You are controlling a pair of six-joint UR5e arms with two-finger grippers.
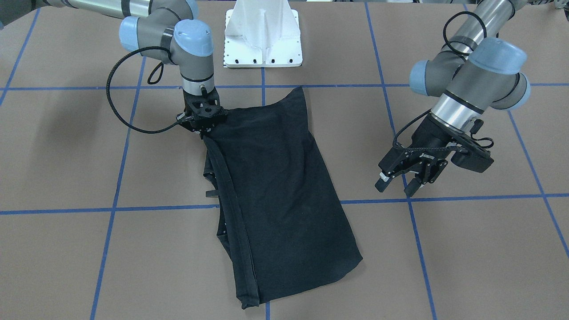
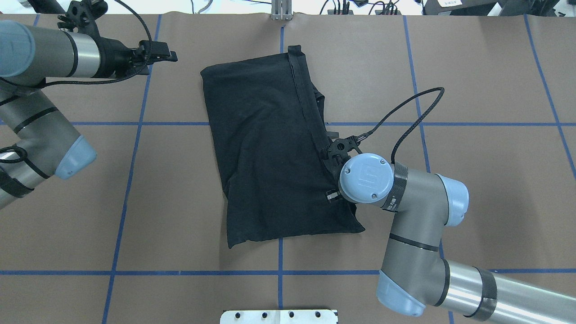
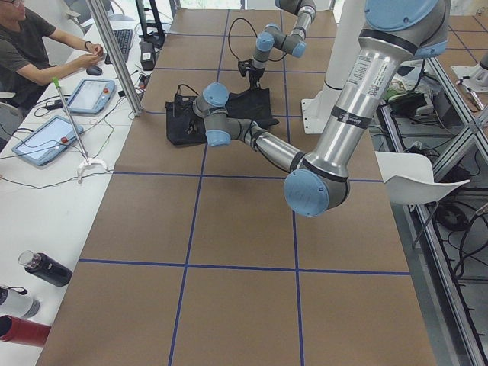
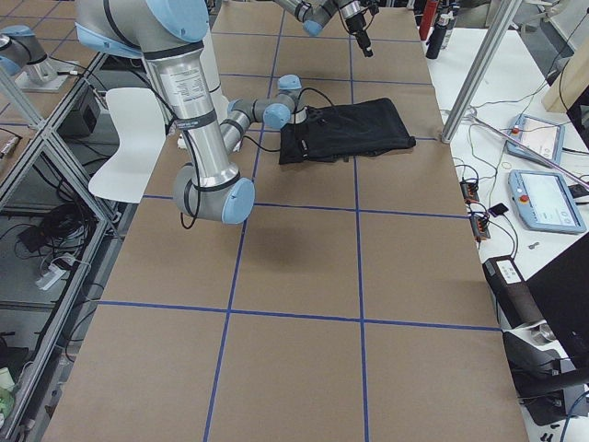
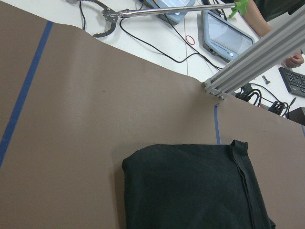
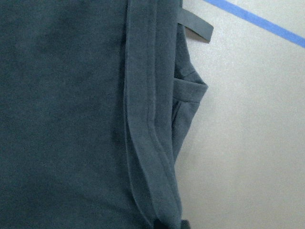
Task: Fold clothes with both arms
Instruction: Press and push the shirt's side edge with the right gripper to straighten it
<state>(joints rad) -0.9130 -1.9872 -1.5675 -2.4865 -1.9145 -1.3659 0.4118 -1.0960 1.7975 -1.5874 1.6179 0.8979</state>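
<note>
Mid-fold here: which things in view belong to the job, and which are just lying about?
Job: black T-shirt; right end effector, pinching its hem; left end effector, open, off to the side.
Lying about: white pedestal base; touchscreen pendants; bottles; keyboard.

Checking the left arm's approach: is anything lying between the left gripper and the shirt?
Nothing visible does. The left gripper hangs open, apart from the shirt, with only bare table between them. The right gripper is at the shirt's opposite edge, out of the way.
</note>
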